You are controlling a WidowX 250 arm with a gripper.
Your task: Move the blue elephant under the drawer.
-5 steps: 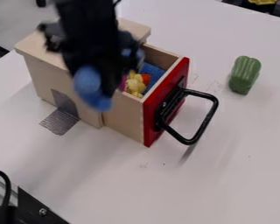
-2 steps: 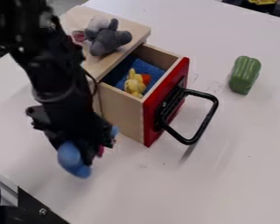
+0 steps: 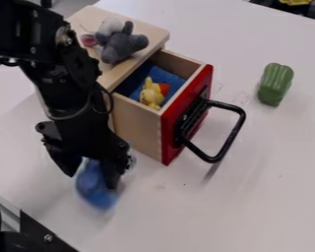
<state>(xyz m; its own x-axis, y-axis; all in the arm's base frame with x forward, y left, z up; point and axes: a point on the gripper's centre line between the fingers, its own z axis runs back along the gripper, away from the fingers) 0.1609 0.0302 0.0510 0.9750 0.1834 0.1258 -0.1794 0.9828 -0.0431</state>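
Gripper [image 3: 90,170] low, below & left of drawer [image 3: 176,109] in view, fingers apart; blue elephant [image 3: 94,188] blurred at its tips, can't tell if touching. Yellow toy [image 3: 149,94] in drawer, green pepper [image 3: 275,84] well right of it.

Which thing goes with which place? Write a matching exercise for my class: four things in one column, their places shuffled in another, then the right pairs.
Things
1. Green pepper
2. Blue elephant
3. Gray plush toy
4. Yellow toy

Places
A. Inside the open drawer
B. On the wooden top
C. On the table, beyond the black handle
D. At the gripper

Right pairs: 1-C, 2-D, 3-B, 4-A
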